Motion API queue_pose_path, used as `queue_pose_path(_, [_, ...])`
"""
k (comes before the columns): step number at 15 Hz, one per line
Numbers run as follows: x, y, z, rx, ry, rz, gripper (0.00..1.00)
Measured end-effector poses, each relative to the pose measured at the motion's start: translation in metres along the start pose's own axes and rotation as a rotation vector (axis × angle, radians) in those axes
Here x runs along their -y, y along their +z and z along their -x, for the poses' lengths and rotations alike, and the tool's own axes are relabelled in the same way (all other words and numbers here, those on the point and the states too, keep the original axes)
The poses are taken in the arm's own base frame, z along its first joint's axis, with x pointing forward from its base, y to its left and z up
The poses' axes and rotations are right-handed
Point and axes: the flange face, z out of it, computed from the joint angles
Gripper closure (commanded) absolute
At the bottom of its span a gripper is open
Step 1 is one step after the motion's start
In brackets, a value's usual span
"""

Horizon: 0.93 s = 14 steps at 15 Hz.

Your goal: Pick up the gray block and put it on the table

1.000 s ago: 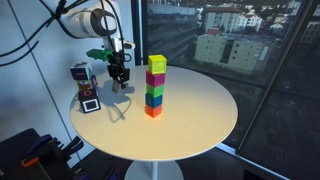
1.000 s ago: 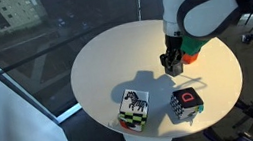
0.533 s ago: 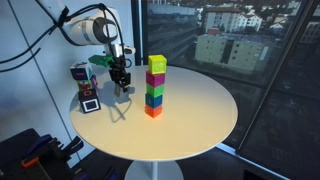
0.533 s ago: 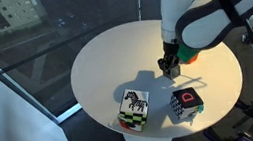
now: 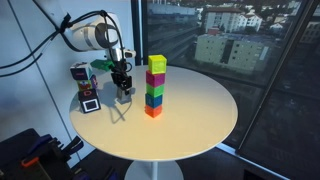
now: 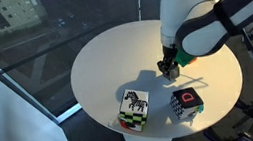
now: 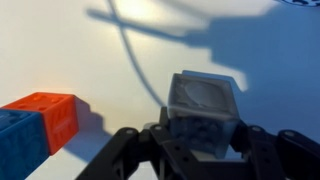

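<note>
While the arm (image 5: 90,37) is leaning over the round white surface (image 5: 195,125), its fingers (image 7: 150,142) are pinching the gray block (image 7: 204,104) from both sides. Seen from the wrist, the block is sitting near the orange cube (image 7: 56,118) at the foot of the coloured stack (image 5: 155,85), apart from it. It seems to be hovering just above the surface, though contact is hard to judge.
</note>
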Motion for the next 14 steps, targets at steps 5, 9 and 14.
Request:
queue_pose_path(5, [0.0009,0.0030,0.0002,0.000,0.004,0.005,0.00])
queue_pose_path(9, [0.0010,0.0021,-0.0003,-0.002,0.005,0.005,0.00])
queue_pose_path(14, [0.0004,-0.0040,0.0006,0.006,-0.005,0.005,0.00])
